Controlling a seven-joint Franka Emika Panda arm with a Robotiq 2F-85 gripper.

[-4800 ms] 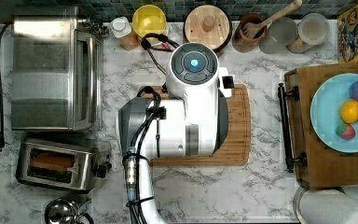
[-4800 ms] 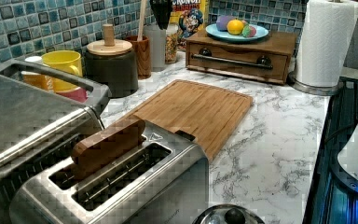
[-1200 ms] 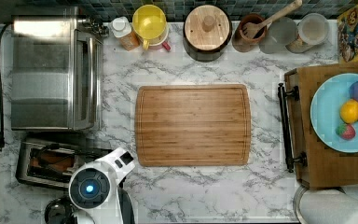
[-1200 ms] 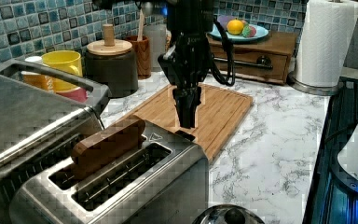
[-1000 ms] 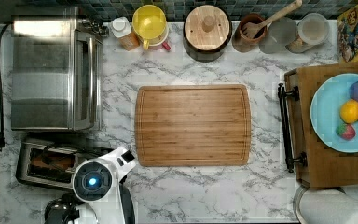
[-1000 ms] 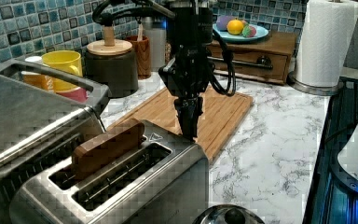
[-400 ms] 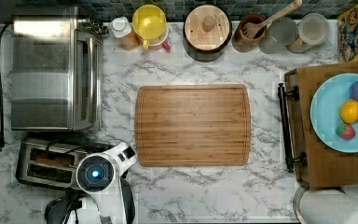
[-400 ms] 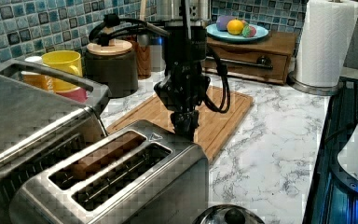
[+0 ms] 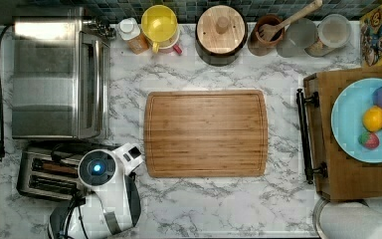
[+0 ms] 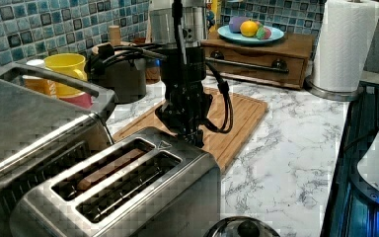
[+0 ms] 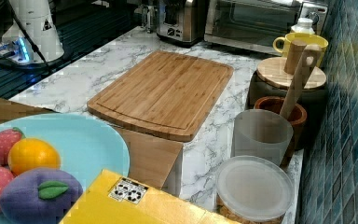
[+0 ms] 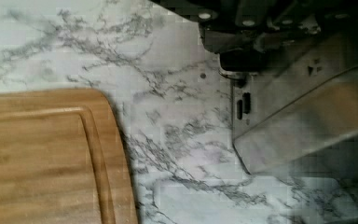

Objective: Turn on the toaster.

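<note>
The toaster (image 10: 128,192) sits just below the end effector (image 10: 190,132), whose grip state is unclear.

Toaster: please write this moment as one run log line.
phase: lever press | end effector: at toaster end by cutting board | bread: low in slot

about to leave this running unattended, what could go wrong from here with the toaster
1. The tool sits low at the end of the toaster, by the cutting board; if it lifts off-line it could drag or tip the toaster.
2. Arm cables hang close to that end and could snag.
3. The bread sits down in a slot, so leaving it unattended risks burning.
</note>
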